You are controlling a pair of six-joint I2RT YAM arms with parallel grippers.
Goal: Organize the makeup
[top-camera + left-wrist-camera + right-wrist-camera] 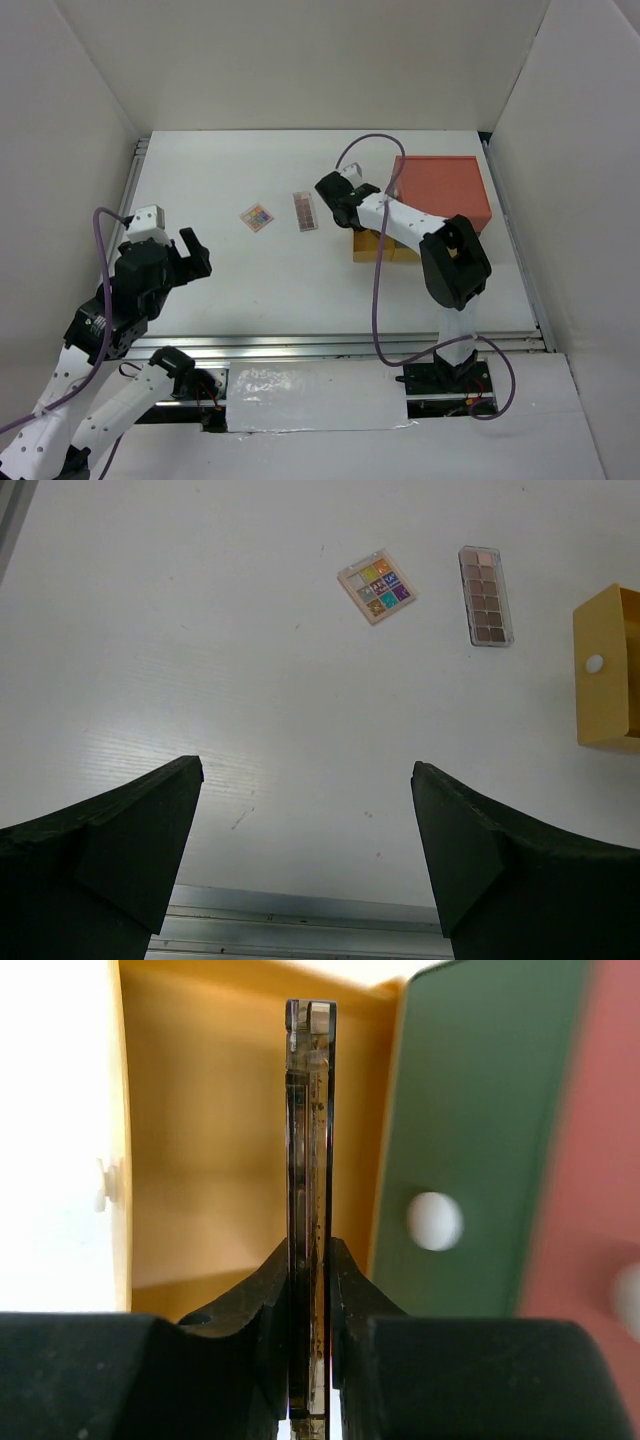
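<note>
Yellow drawer [210, 1140] stands pulled open from the red-topped drawer box [440, 185] at the far right of the white worktop [200, 660]. The right gripper [309, 1290] is over it, clamped on a slim palette [309, 1160] held edge-on. A square multicolour palette [376, 585] lies flat near mid-worktop, with a long brown-toned palette [486, 595] just to its right, not touching it. The left gripper [307, 768] hovers wide open and empty at the near left.

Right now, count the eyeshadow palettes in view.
3. A square multicolour palette lies on the table, a long brown palette beside it, a third palette edge-on in the right jaws over the yellow drawer. Drawers may hide more.
</note>
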